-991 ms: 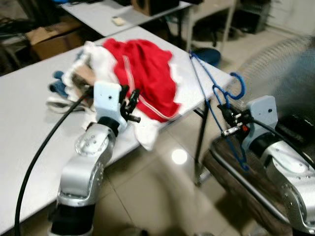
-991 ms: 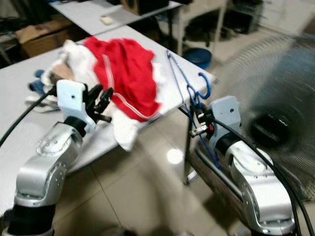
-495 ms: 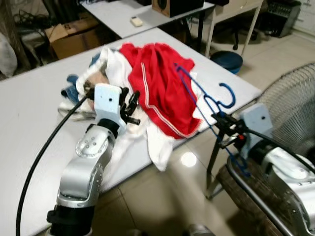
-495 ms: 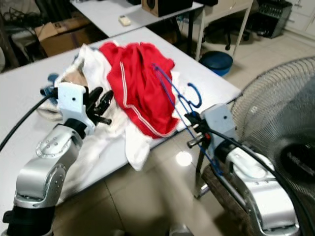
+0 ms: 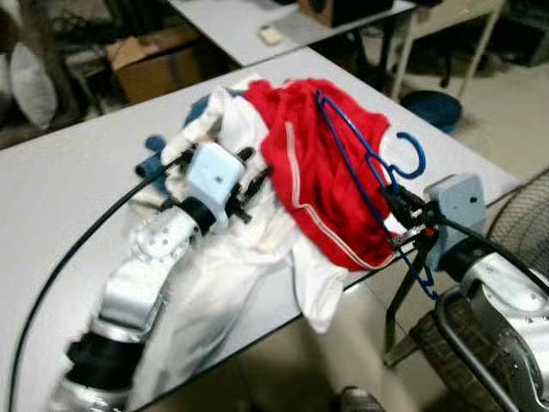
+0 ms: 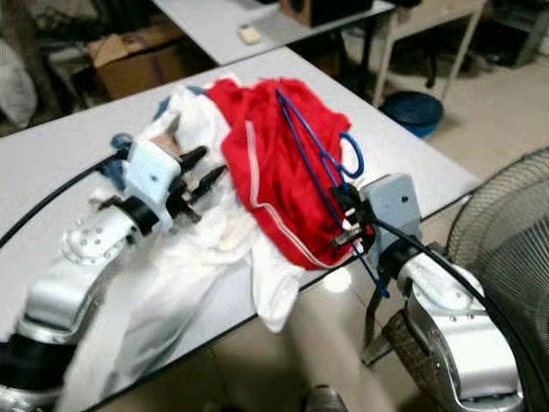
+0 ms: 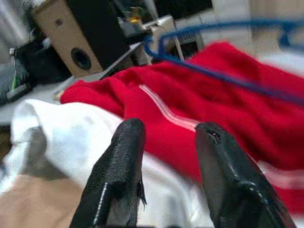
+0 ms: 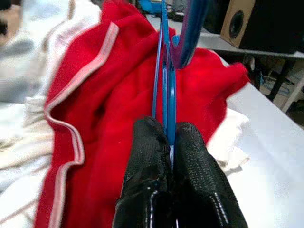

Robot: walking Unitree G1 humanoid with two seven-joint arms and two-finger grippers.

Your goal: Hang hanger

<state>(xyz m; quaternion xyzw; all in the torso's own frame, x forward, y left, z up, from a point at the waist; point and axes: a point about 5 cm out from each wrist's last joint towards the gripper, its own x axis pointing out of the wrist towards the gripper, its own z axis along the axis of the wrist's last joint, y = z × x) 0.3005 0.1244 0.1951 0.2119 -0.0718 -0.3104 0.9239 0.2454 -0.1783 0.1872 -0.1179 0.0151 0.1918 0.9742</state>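
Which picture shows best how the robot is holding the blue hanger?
The right wrist view shows it best: the right gripper is shut on the blue hanger, seen close up against the red garment. Both eye views show the whole hanger over the clothes, smaller. The left wrist view catches blurred blue wire behind the open left gripper.

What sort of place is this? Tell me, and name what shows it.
Probably a workshop or lab room rather than a lived-in home: long plain grey tables, a speaker box and cardboard box on the far side, a standing fan on tiled floor. Laundry is heaped on the near table.
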